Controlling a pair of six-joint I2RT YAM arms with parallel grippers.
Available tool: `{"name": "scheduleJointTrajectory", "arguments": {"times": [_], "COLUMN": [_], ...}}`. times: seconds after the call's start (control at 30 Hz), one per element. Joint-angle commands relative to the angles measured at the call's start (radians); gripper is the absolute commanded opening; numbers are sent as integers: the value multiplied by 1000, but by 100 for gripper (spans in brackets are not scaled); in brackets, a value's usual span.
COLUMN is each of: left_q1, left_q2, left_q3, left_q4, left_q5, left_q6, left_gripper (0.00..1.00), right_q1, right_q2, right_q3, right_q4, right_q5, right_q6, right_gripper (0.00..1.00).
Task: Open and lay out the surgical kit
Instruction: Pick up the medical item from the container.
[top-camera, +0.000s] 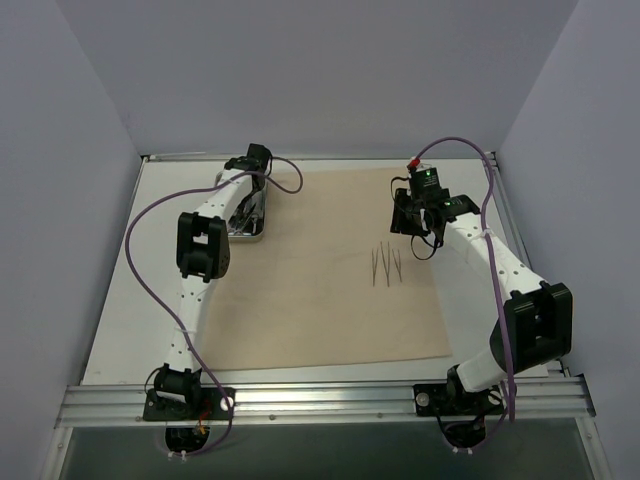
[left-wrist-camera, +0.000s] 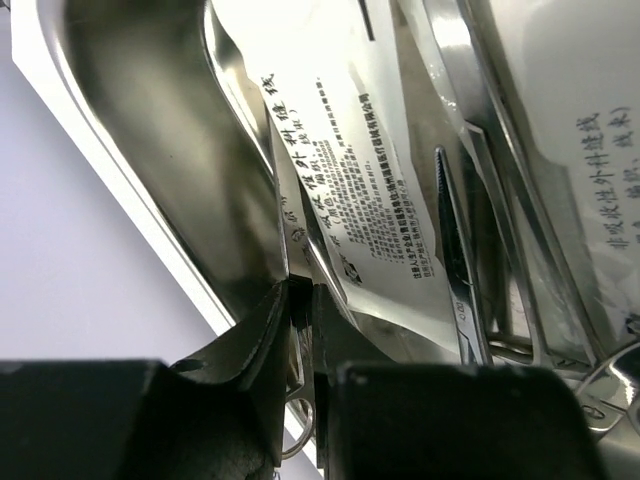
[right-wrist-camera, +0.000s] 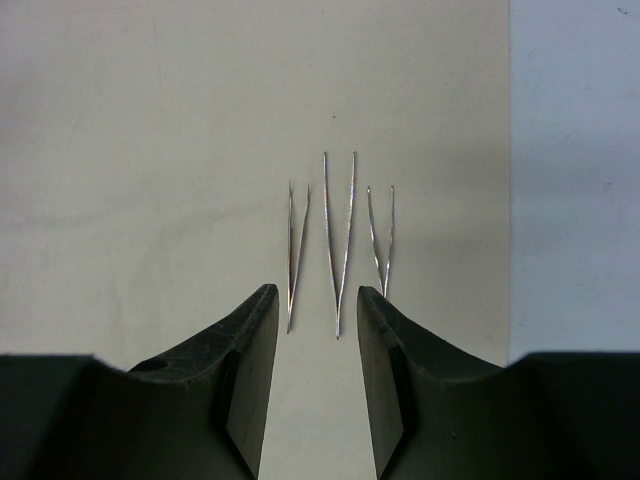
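Left gripper (left-wrist-camera: 298, 295) pinched narrow on the clear printed plastic packet (left-wrist-camera: 350, 170), likely limp and slippery, so we hold its corner; right gripper (right-wrist-camera: 318, 305) gapes above thin steel tweezers (right-wrist-camera: 331, 240)

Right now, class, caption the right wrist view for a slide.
Open right gripper above three tweezers laid side by side on beige cloth.

Soft, even light filling the top view, glare flaring off the steel tray (left-wrist-camera: 130, 110) and clear packet (left-wrist-camera: 370, 170), near fingers (right-wrist-camera: 240, 380) blurring dark, tweezers (right-wrist-camera: 338, 240) showing crisp against the cloth (right-wrist-camera: 150, 150)
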Motion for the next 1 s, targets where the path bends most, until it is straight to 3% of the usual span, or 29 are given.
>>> {"name": "scheduleJointTrajectory", "arguments": {"times": [0.0,0.6,0.97], "left_q1": [-1,-6,-6], "left_q2": [-46,-126,-176], "left_q3": [55,48,108], "left_q4": [-15,-13,-99], "left_q5": [29,45,101], "left_q6": [-5,3,-45], "left_gripper": [2,2,2], "right_q1": [6,6,6], "right_q2": [-50,-64,-59], "right_q3": [-5,-10,15], "right_q4": [5,10,9], "right_q5": [6,7,3], "right_q6": [1,4,3], "right_gripper": [34,34,34]}}
